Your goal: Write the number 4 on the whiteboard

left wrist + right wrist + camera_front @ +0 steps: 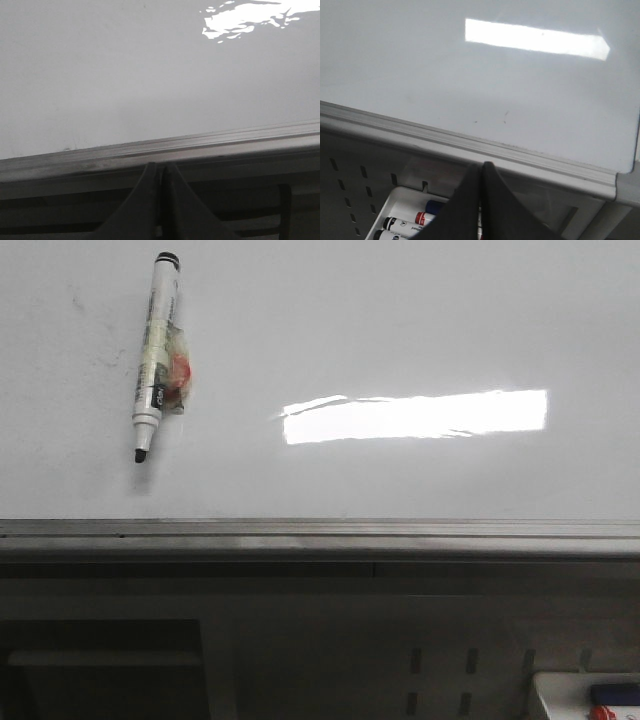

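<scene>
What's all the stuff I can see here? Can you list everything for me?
whiteboard: one, glossy white, filling the upper part of the front view; nothing written on it.
rail: one, grey metal, along the whiteboard's near edge.
marker: one, white barrel with black cap end and black tip, lying uncapped on the whiteboard at the left, something red and clear taped to its side.
glare: one bright rectangle, reflected light on the whiteboard right of the marker.
tray: one, white, below the whiteboard at the right, holding several markers with black, red and blue parts.
left gripper: one, dark, shut, near the rail.
right gripper: one, dark, shut, over the tray.
</scene>
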Robot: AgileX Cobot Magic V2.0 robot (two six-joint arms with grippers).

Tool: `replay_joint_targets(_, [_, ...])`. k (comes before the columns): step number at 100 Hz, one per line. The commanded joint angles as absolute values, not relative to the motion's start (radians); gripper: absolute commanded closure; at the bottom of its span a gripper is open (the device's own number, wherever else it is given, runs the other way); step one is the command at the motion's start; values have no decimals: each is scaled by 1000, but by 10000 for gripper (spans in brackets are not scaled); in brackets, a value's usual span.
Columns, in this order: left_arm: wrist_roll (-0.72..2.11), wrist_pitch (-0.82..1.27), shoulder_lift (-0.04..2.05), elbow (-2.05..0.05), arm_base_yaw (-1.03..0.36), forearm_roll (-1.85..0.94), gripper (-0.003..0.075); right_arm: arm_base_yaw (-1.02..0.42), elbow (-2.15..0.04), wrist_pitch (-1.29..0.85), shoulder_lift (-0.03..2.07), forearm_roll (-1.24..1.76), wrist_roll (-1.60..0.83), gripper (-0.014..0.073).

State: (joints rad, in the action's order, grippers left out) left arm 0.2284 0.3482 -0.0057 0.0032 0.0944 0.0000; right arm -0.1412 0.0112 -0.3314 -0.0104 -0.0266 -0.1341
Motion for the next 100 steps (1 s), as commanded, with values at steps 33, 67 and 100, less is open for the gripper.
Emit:
replay_joint_targets(33, [222,305,-30,39,98,-7,741,-134,34,-308,-24,-49,-135,659])
replay_joint_targets(67, [222,305,-30,39,98,-7,741,-134,34,-308,-24,-49,-135,659])
replay_joint_targets(100, [222,305,-30,39,98,45,741,-134,34,-154,-24,-49,-135,659])
